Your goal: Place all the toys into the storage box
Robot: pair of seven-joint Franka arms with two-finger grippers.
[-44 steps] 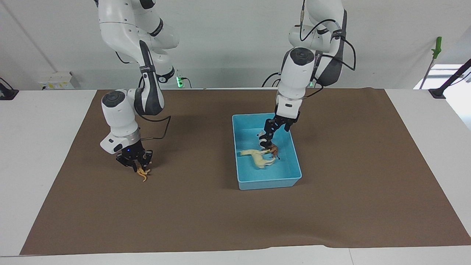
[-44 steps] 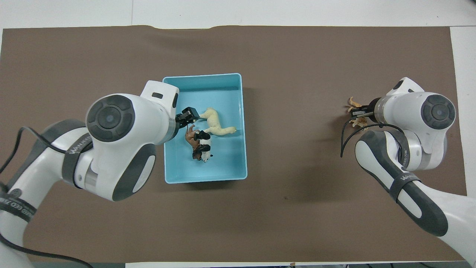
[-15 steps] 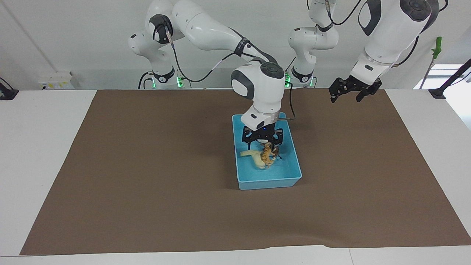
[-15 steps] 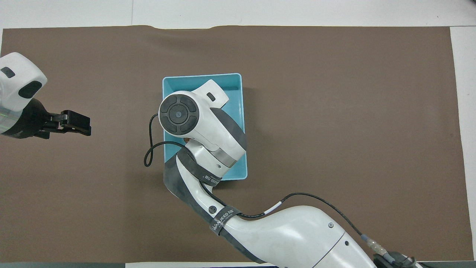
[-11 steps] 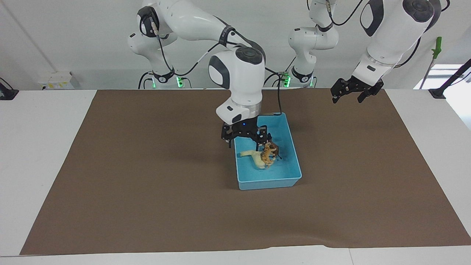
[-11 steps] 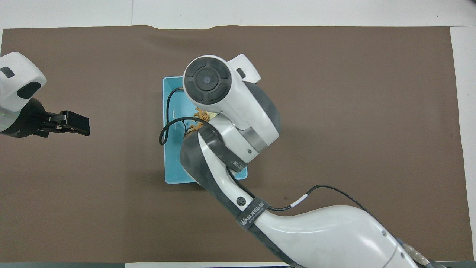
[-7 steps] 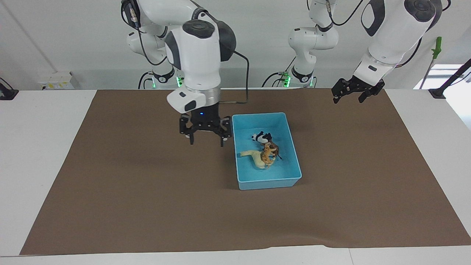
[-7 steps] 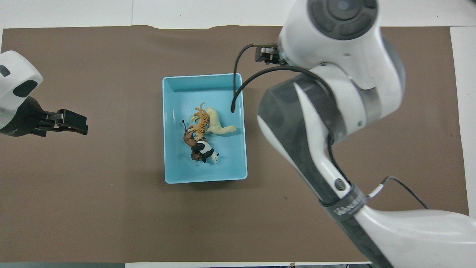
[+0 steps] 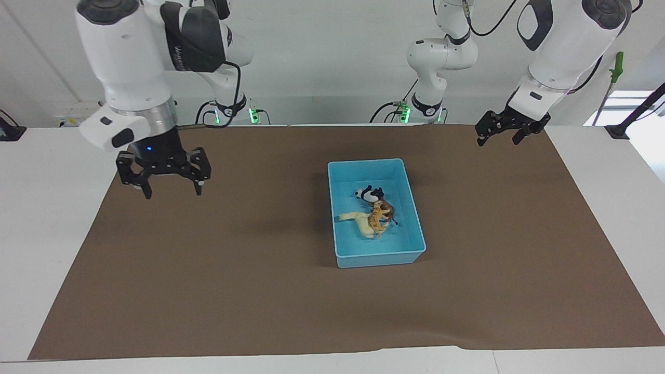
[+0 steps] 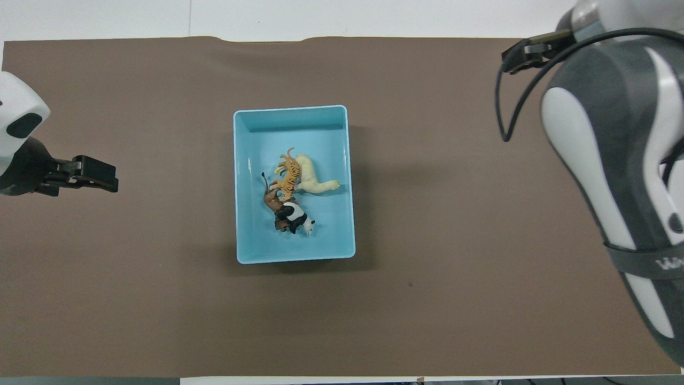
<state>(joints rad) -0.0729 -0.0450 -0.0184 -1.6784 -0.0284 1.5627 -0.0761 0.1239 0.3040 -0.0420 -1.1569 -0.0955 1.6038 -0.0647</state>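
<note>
All four toys [image 9: 371, 210] lie heaped in the box [image 9: 410, 203] at mid-table, while the right gripper [image 9: 163, 174] and left gripper [image 9: 506, 129] hang spread, empty, over opposite ends.

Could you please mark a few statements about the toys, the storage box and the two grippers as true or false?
1. The orange tiger lies in the storage box. True.
2. The panda lies on the brown mat outside the box. False: it is in the box, at the end nearer to the robots.
3. The right gripper holds a toy. False: it is open, holds nothing and hangs over the brown mat toward the right arm's end of the table.
4. The white horse lies beside the tiger. True.
5. The left gripper is shut on the brown horned animal. False: it is open, holding nothing; that animal is in the box.
</note>
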